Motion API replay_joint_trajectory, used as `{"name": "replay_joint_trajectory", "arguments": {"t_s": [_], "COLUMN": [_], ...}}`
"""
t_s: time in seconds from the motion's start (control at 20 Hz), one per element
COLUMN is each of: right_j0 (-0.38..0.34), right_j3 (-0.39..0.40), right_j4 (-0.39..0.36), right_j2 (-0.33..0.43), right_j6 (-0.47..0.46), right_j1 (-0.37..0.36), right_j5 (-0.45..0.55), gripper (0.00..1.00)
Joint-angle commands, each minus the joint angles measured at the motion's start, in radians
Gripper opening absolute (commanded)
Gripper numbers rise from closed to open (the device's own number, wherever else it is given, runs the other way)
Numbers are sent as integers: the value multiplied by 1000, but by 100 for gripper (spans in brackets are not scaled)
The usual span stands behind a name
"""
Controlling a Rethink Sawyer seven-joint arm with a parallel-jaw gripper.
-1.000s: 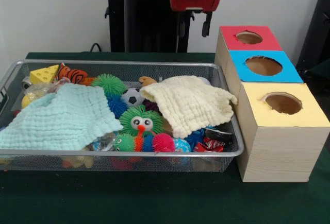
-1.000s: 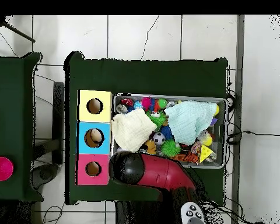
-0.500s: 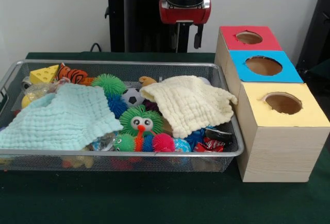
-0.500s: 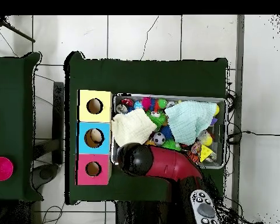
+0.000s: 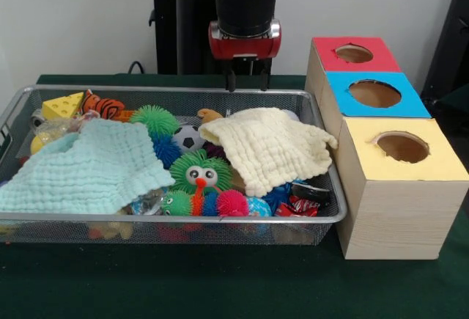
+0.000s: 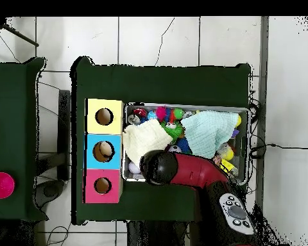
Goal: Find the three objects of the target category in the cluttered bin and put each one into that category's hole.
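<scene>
The gripper [image 5: 245, 82], fingers spread and empty, is held at twelve o'clock over the cream cloth [image 5: 270, 145], likely for uncovering toys beneath.

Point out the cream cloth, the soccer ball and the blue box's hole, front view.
cream cloth [image 5: 270, 146], front view, middle of its top surface.
soccer ball [image 5: 189, 138], front view, its visible white face.
blue box's hole [image 5: 374, 93], front view, centre of the round opening.
</scene>
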Motion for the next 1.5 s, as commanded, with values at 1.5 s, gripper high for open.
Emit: {"name": "replay_joint_trajectory", "arguments": {"t_s": [1.5], "right_j0": [-164], "right_j3": [-209], "right_j4": [-110], "right_j2": [219], "right_j6": [-147], "right_j1": [-2], "right_j5": [234], "gripper": [100]}}
